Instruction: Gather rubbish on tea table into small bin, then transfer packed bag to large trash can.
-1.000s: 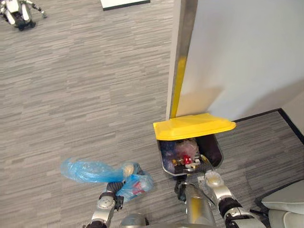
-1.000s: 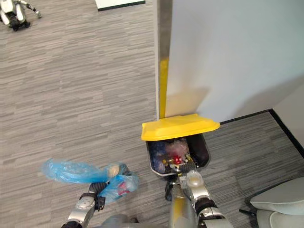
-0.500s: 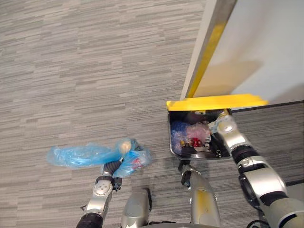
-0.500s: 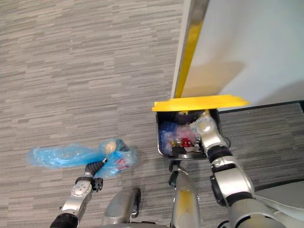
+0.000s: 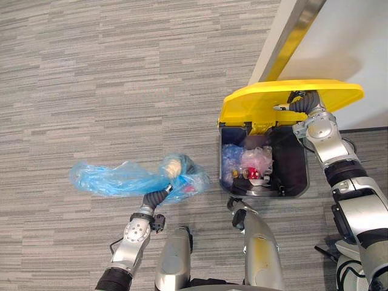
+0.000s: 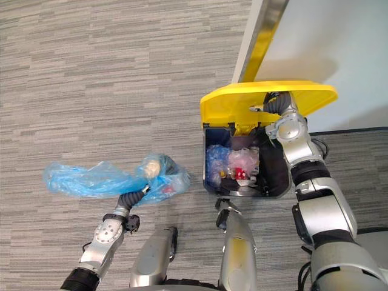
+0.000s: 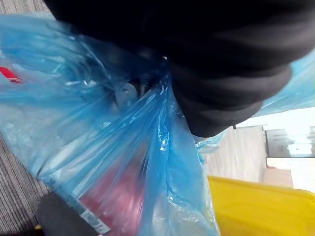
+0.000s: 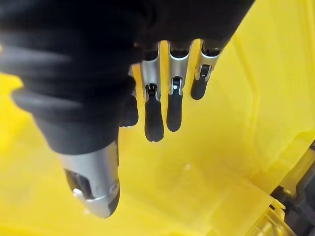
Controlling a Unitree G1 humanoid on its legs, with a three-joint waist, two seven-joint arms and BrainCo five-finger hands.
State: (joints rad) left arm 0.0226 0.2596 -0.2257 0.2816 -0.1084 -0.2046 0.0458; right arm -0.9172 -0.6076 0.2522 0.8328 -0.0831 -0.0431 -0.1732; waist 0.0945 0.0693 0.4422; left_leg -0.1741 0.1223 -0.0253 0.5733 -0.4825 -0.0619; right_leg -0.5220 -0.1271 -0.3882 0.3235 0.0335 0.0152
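Left hand, nearest the robot: it carries the blue bag, whose plastic bunches round it. The plastic covers the hand, which is clenched on the bag. The bag's fuller end, with red and pale rubbish inside, lies just beside the can. Its empty tail trails away to the left over the floor.

Can, next out: dark and open, already partly filled with crumpled bags and a red item.

Lid, beyond: yellow, tipped up. The right hand presses against its underside with fingers straight and relaxed, grasping nothing.

Wall, farthest: it stands close behind the lid.

Step in hand, as judged: the last one, transfer of the packed bag into the large can, with the lid raised and the bag not yet inside. The next move calls for lifting the bag over the can's left rim, lowering it into the opening and letting go while the right hand props the lid.

Clearances: the lid overhangs the far side of the opening. The right arm crosses its right side and the wall limits further tilt. The trailing tail may snag on the rim. Open floor lies to the left.
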